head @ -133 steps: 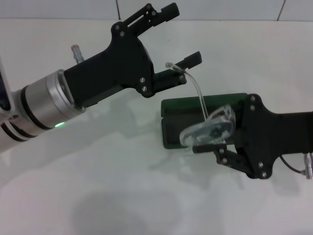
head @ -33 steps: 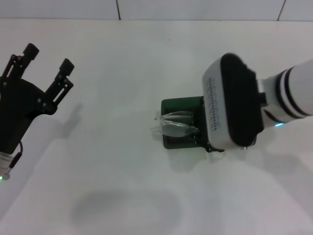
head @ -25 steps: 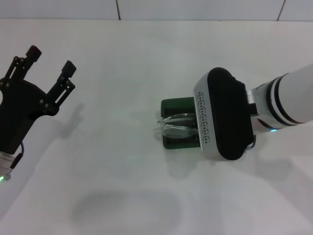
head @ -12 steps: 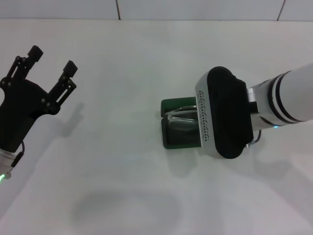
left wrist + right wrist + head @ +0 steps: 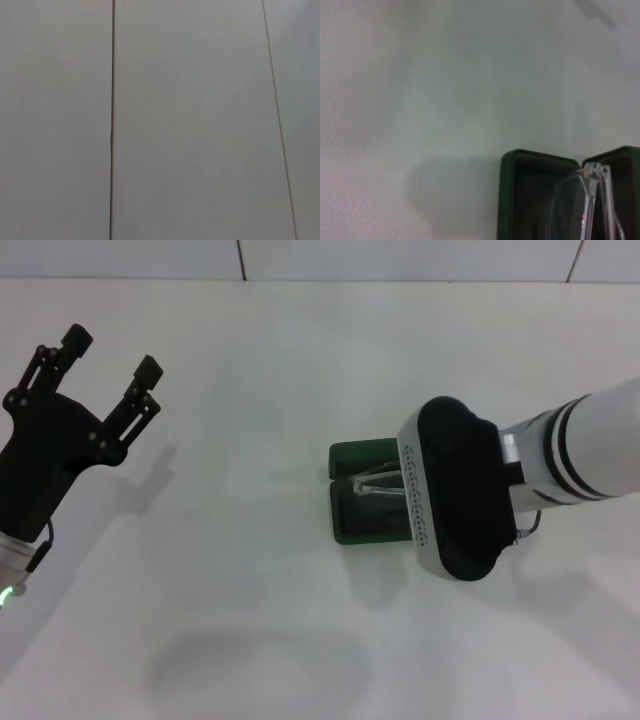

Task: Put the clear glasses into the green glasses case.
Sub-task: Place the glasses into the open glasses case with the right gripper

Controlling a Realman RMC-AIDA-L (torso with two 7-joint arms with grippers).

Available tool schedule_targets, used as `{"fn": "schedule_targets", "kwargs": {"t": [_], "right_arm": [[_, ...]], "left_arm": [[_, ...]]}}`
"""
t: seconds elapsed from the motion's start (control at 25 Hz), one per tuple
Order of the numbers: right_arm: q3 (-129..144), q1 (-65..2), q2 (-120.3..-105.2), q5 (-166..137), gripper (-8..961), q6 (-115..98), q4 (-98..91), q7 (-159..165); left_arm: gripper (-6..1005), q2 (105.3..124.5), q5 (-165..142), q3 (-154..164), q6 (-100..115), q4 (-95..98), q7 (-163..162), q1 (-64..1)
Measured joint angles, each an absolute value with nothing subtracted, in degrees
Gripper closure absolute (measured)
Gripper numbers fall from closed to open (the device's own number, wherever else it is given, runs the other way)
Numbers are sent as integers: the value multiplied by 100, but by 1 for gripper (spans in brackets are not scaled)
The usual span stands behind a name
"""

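The green glasses case [image 5: 348,456] lies open at the table's middle, its right half covered by my right arm. My right gripper is lowering the clear glasses [image 5: 378,483] into the case, only their left end showing beside the arm. In the right wrist view the case's rim [image 5: 507,190] shows, with the glasses [image 5: 575,200] over the dark lining. My right gripper is hidden under its own black and white wrist housing [image 5: 455,502], directly above the case. My left gripper [image 5: 112,352] is raised at the far left, open and holding nothing.
The case lies on a white table [image 5: 250,620]. Tile seams run along the back wall [image 5: 240,258]. The left wrist view shows only a pale surface with two thin seams [image 5: 111,125].
The glasses moved down toward the case from well above it, still held in my right gripper. My right wrist came well down over the case. The left gripper moved down and well to the left.
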State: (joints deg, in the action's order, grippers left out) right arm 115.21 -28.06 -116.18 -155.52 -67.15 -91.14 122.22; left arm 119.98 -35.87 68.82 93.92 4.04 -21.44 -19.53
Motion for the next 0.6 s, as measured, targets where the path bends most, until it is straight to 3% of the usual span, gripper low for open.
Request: {"fn": "schedule_targets", "kwargs": {"t": [0.6], "right_arm": [[11647, -2787, -11619, -15635, 769, -6590, -9096, 12223]], "left_arm": [[204, 11997, -3585, 6881, 9236, 464, -2144, -1957]]}}
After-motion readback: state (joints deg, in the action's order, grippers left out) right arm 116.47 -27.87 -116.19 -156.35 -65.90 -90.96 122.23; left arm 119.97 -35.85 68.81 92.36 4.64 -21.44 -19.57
